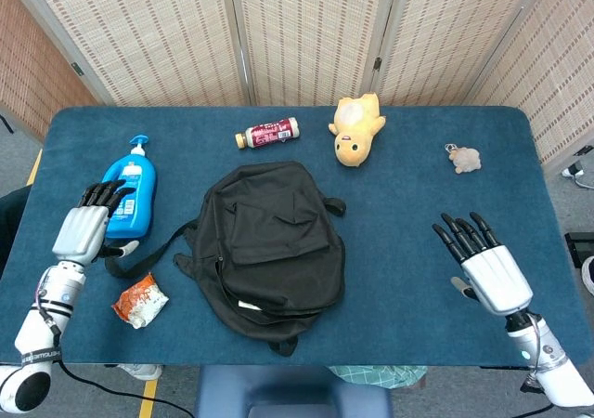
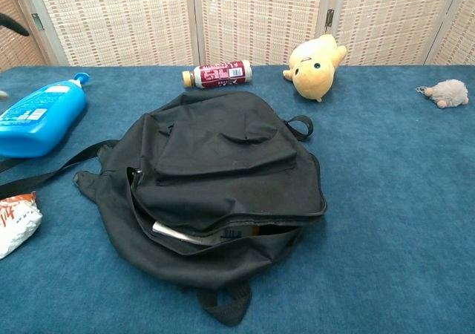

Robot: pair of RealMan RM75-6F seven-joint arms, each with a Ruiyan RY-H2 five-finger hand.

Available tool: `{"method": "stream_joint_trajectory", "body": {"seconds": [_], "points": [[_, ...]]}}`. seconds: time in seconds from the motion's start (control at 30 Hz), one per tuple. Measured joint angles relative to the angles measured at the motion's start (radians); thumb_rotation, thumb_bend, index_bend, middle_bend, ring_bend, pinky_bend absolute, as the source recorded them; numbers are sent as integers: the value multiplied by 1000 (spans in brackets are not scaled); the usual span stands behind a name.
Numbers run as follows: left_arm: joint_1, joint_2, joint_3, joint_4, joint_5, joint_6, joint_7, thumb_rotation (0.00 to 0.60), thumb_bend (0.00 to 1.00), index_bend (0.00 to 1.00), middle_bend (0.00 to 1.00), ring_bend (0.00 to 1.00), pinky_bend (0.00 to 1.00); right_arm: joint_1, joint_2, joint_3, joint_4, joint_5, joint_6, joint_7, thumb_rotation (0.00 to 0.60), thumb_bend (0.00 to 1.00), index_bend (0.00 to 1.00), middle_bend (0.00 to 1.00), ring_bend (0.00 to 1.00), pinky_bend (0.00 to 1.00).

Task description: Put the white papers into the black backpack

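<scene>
Hands [image 1: 82, 230] [image 1: 489, 267] apart (papers [image 2: 194, 234] inside backpack [image 2: 215, 178])

The backpack [image 1: 269, 241] lay near the middle of the table [image 1: 399, 204], toward its front edge, with the papers [image 2: 194, 234] inside it, an edge showing at the opening. A strap [image 1: 148, 251] ran from the backpack toward the left edge. The detergent bottle [image 1: 126, 193] lay left of the backpack, and the crumpled packet [image 1: 140, 301] lay before it near the front left corner. The small bottle [image 1: 267, 133] and plush toy [image 1: 355, 129] lay side by side behind the backpack near the back edge. The keychain plush [image 1: 463, 159] lay toward the back right corner. The left hand [image 1: 86, 228] was at the left edge beside the detergent bottle, the right hand [image 1: 484, 265] near the front right corner.
</scene>
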Motion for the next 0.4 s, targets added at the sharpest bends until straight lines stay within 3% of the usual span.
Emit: {"method": "stream_joint_trajectory", "body": {"seconds": [0.4], "points": [[180,-16,39,-15,109,192,4,600,243,207,103,76,0,-102,62,8,-20,89,-16,265,600,204,0,3,56,12]]}}
